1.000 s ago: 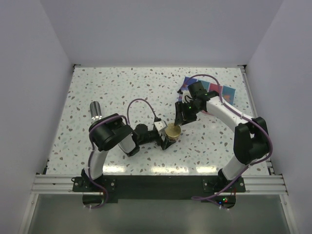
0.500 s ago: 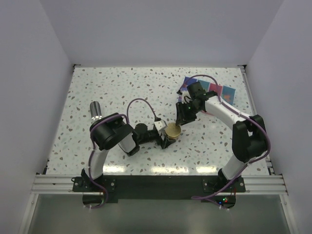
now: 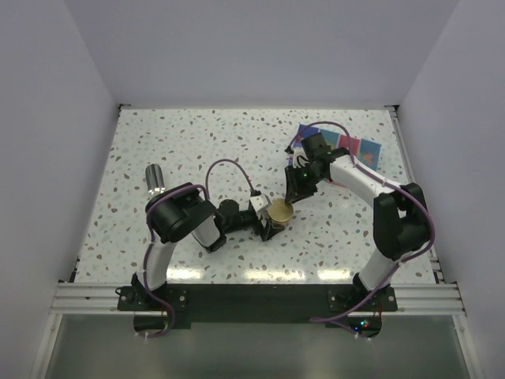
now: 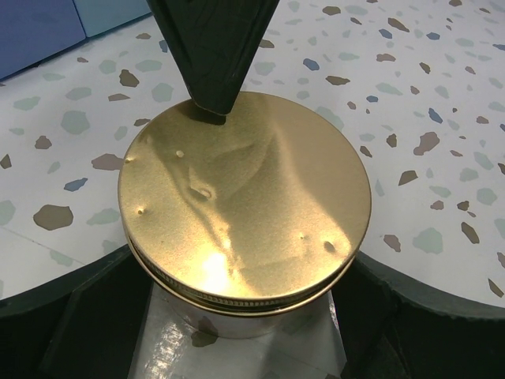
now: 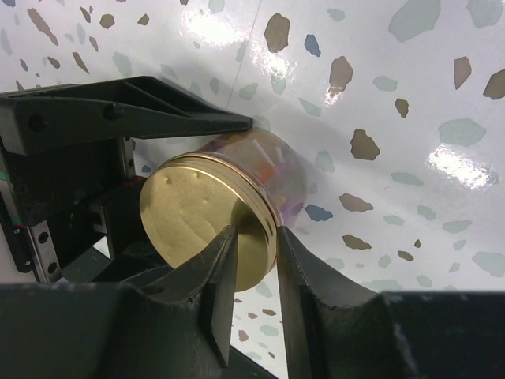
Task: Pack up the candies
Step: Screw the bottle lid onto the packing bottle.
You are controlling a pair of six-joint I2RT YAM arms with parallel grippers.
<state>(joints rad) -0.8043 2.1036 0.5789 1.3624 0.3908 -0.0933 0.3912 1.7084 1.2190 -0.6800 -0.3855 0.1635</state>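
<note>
A small clear jar with a gold lid [image 3: 279,211] lies gripped in my left gripper [image 3: 271,223], whose jaws close on its glass sides [image 4: 245,316]. The lid [image 4: 245,197] fills the left wrist view. Several tiny orange and purple candies [image 5: 282,168] show through the jar's glass in the right wrist view. My right gripper [image 3: 290,197] is at the lid's far edge. Its jaws [image 5: 256,260] straddle the lid's rim [image 5: 197,213], one finger over the gold face, the other behind the rim. One right fingertip [image 4: 211,79] rests on the lid's edge.
A blue and pink compartment box [image 3: 359,148] lies at the back right behind the right arm; its blue corner [image 4: 31,31] shows in the left wrist view. A silver-grey cylinder [image 3: 155,178] stands at the left. Speckled tabletop [image 3: 205,142] surrounds the jar.
The right wrist and forearm have crept slightly down and left while staying at the lid. The left arm and the jar have not visibly moved.
</note>
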